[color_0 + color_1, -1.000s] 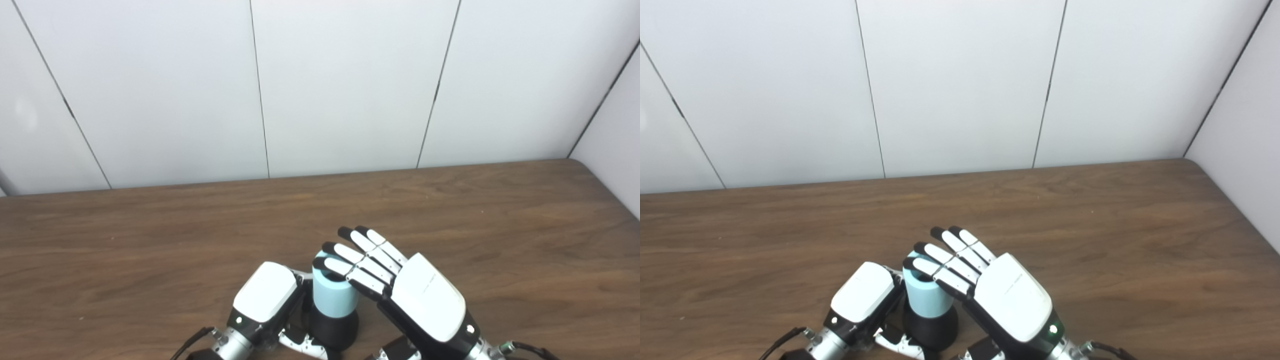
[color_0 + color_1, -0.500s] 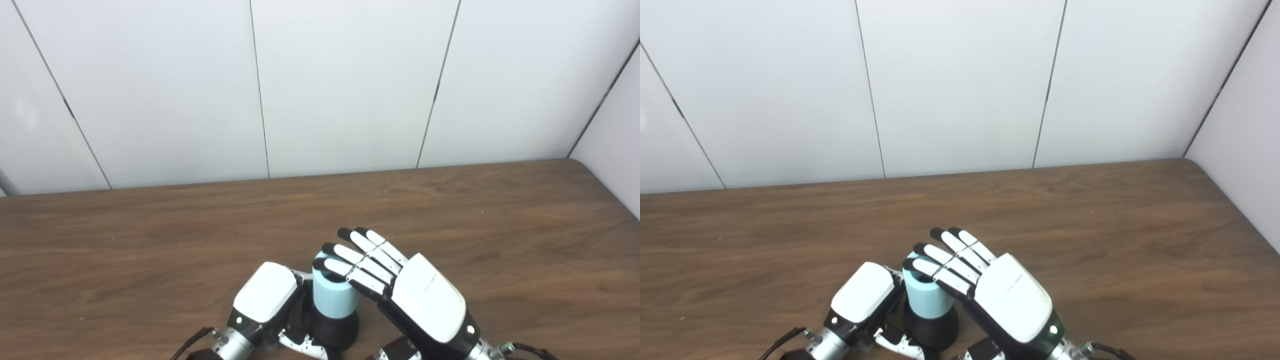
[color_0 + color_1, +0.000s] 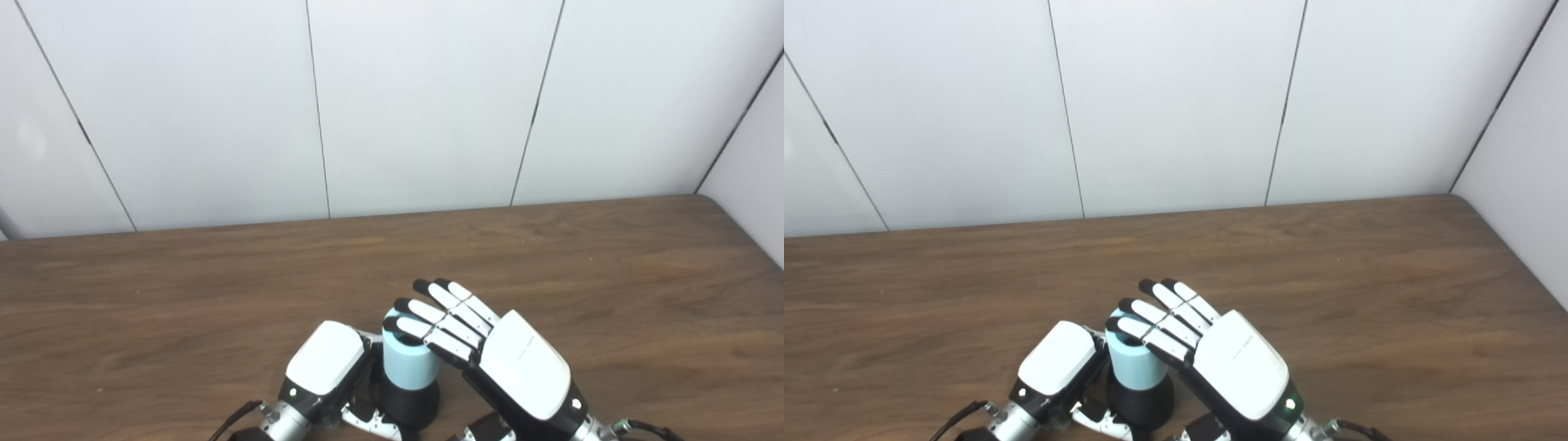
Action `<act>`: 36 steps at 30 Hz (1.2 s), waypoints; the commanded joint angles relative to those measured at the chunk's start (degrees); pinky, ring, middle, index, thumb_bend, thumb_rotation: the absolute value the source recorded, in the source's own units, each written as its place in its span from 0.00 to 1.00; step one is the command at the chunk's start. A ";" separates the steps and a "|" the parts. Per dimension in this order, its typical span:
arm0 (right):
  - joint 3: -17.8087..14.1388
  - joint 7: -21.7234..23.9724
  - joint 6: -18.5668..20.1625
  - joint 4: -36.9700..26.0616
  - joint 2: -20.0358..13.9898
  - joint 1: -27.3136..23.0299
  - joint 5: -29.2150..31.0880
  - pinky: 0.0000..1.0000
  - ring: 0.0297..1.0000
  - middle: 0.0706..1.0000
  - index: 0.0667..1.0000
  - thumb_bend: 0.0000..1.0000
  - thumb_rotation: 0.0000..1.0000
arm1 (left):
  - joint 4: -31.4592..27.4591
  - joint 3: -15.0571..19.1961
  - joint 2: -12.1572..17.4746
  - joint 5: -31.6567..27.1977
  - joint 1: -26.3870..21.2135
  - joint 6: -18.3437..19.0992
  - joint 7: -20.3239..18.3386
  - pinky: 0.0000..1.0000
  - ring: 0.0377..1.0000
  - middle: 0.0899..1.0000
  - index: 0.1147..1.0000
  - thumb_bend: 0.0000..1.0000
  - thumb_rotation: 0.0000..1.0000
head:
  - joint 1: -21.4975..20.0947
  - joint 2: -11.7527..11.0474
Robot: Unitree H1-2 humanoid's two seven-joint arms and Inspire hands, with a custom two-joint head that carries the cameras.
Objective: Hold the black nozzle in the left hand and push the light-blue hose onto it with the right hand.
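Light-blue hose (image 3: 409,362) is seated upright on black nozzle (image 3: 408,402), gripped by left robot hand (image 3: 324,367); right robot hand (image 3: 490,346) spread, fingers resting on hose top, near counter (image 3: 184,306) edge.

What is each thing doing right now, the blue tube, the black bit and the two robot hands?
light-blue hose: upright, seated on top of the nozzle.
black nozzle: standing on the table, under the hose.
left robot hand: wrapped around the nozzle's side, holding it.
right robot hand: fingers stretched out flat, resting over the hose's top, not gripping.
table: brown wood, carrying the nozzle.
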 commanded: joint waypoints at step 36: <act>1.00 0.26 -1.05 1.14 -1.87 1.37 -1.19 0.93 0.94 0.84 0.78 0.77 0.73 | 2.72 -0.46 0.44 -0.25 2.59 -0.64 -1.46 0.10 0.10 0.42 0.41 0.52 0.00 | 0.07 0.14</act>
